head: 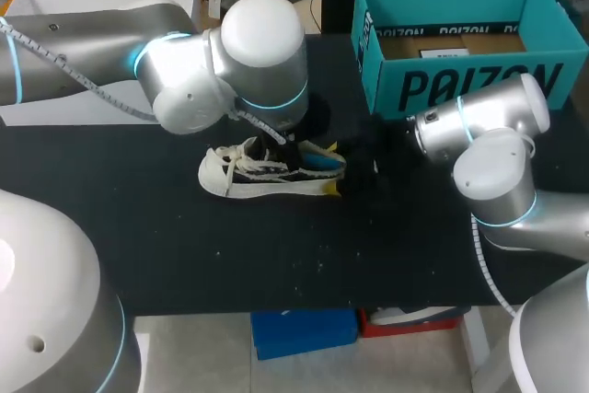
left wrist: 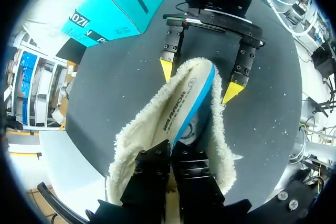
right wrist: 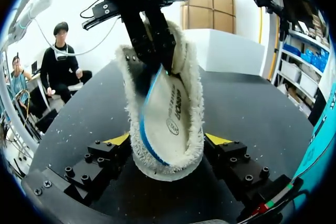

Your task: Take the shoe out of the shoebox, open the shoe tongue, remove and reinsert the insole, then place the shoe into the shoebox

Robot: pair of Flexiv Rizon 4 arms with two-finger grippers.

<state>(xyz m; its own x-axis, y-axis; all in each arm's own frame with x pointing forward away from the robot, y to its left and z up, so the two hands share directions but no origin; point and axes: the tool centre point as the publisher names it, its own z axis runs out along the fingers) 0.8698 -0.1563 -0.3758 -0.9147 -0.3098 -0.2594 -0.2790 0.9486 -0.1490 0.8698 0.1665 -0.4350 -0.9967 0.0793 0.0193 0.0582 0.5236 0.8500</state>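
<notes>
Head view: the shoe [head: 267, 172] rests at the centre of the black table [head: 184, 246], toe toward 9 o'clock. The teal shoebox [head: 460, 80] stands well apart at 1 o'clock.

Left wrist view: the left gripper [left wrist: 170, 174] is pinched on the insole [left wrist: 181, 111] inside the fleece lining.

Right wrist view: the right gripper [right wrist: 168, 139] straddles the heel; whether it grips cannot be told.

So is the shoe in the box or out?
Out. The shoe lies on the black table, apart from the teal shoebox.
</notes>
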